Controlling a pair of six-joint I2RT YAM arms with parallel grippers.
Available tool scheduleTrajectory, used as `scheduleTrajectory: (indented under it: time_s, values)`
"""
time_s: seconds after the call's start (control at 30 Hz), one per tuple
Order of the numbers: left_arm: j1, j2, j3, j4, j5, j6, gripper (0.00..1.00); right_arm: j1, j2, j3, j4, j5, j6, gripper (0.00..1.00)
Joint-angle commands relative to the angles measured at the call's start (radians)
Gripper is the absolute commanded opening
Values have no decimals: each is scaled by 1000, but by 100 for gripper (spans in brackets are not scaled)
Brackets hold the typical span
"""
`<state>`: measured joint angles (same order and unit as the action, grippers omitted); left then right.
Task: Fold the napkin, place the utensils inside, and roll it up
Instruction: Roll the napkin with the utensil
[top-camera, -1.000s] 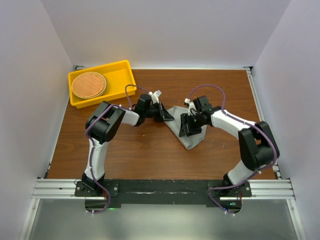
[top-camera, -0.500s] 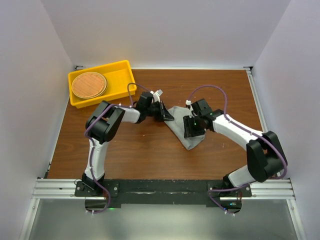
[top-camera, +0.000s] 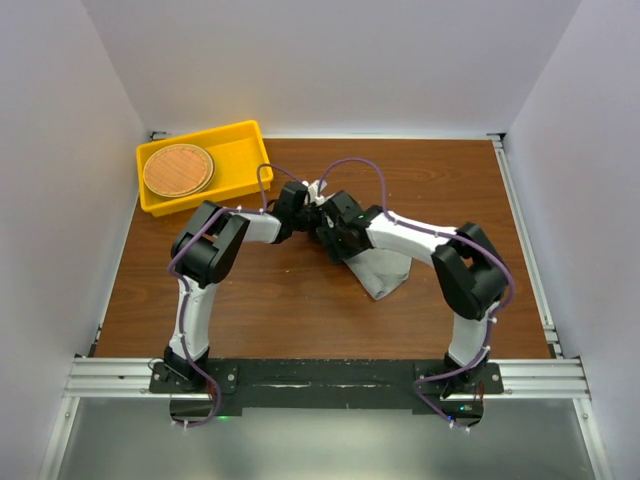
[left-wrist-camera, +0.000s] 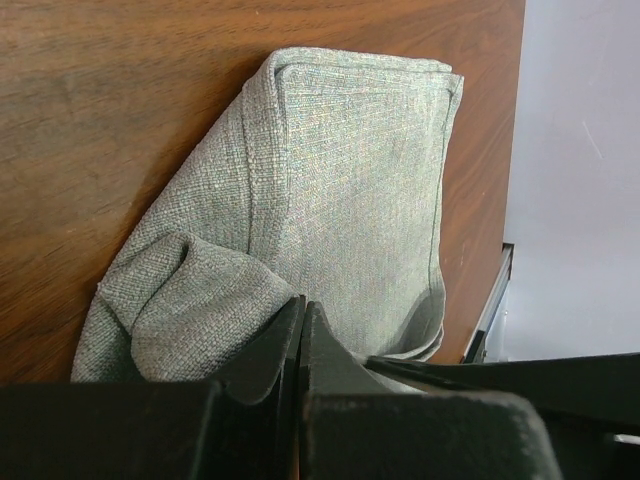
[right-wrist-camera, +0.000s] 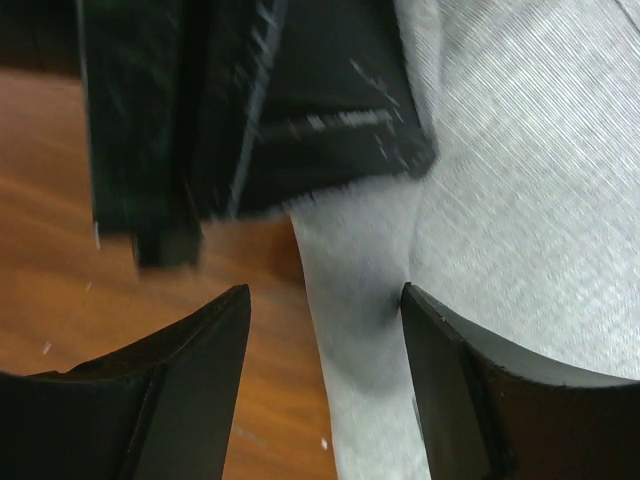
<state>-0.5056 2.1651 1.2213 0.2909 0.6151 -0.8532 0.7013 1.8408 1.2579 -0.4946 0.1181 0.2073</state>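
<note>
**Operator:** Which step is in hand?

**Technician:** Folding, by judgement. The napkin (top-camera: 388, 272) lies on the table (top-camera: 250, 300), well to the right of the yellow tray (top-camera: 240, 155) and nearer the robot than it. The utensils appear in no view, so placing and rolling are not yet begun.

**Operator:** State of the end effectors?

**Technician:** The left gripper (left-wrist-camera: 302, 325) is fully closed and pinches a bunched fold at the napkin corner closest to the tray. The right gripper (right-wrist-camera: 325, 375) has its jaws apart and holds nothing. It straddles a raised ridge of cloth just beside the left gripper.

**Operator:** Orientation of the napkin?

**Technician:** Seen from above, its long axis runs diagonally, from the pinched corner on the tray side to a narrower blunt end farthest from the tray. The right arm (top-camera: 420, 240) hides part of it.

**Operator:** What does the next move call for?

**Technician:** Probably closing the right jaws on that ridge. The two grippers sit very close together, so contact between them is the main risk. After that, both should carry the edge over evenly.
</note>
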Motion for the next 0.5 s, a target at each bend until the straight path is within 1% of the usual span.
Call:
scheduleTrajectory:
  time_s: [0.0, 0.1, 0.23, 0.33, 0.37, 0.43, 0.47]
  values:
    - [9, 35, -29, -177, -60, 63, 0, 47, 44, 66, 5, 166, -17, 65]
    - [10, 30, -29, -182, -58, 62, 0, 63, 58, 54, 10, 230, 1, 63]
    - [9, 24, -25, -187, -54, 57, 0, 66, 58, -3, 19, 285, 41, 47]
    - [10, 15, -23, -188, -43, 56, 0, 64, 61, -49, 53, 296, 53, 38]
    - [12, 4, -25, -188, -37, 49, 0, 63, 66, -58, 60, 296, 53, 30]
    - [22, -17, -28, -182, -35, 42, 0, 52, 67, -80, 85, 267, 53, 19]
    - [30, -46, -31, -182, -38, 42, 0, 49, 64, -87, 103, 220, 49, 8]
